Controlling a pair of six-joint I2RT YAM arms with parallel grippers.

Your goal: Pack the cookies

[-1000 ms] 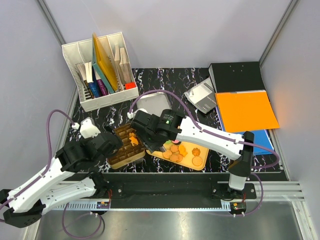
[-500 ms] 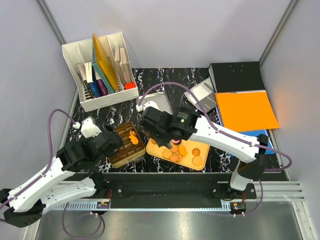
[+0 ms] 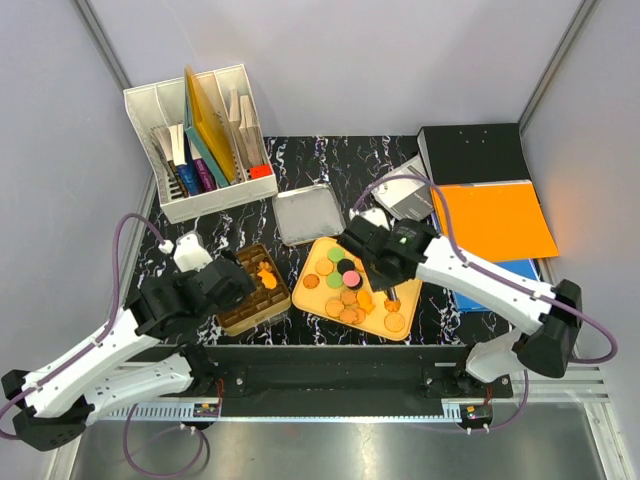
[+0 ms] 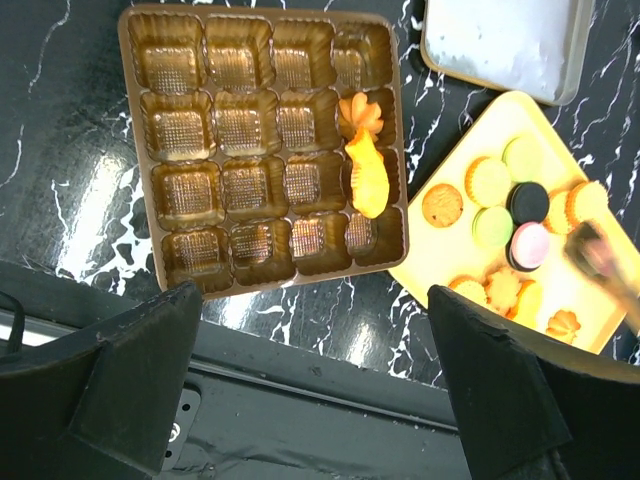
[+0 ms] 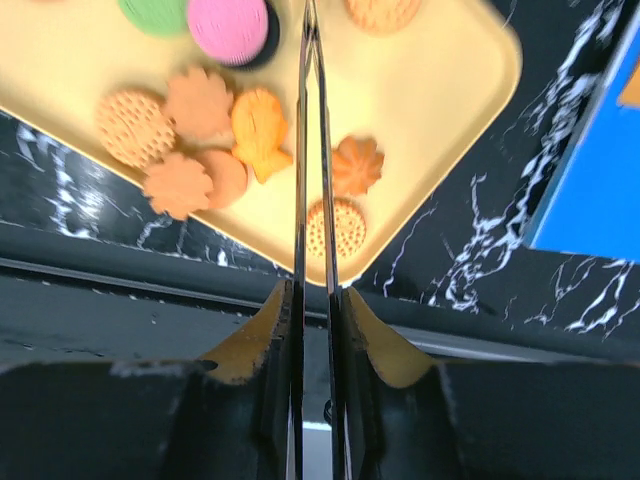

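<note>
Most of the cookies (image 3: 348,290) lie on the yellow tray (image 5: 440,120), which sits on the black marbled tabletop (image 3: 340,165) just right of the brown pocketed tray (image 4: 215,120). They are tan and orange rounds and leaf shapes, with two green ones, a pink one (image 5: 228,25) and a dark one (image 4: 527,200) grouped at the far side.

Two more are in the brown tray's rightmost column, as my left wrist sees it. An orange flower shape (image 4: 360,112) is in the second pocket from the top, and an orange fish shape (image 4: 368,182) touches it from below.

My left hand (image 4: 315,305) hangs over the near edge of the brown tray, fingers spread wide, holding nothing.

My right hand (image 5: 311,40) is above the yellow tray, narrow, its thin fingers almost together. Their tips run out of view at the top edge beside the pink cookie, so I cannot tell whether they pinch anything.

A shallow metal tin (image 3: 305,213) lies just beyond both trays.
</note>
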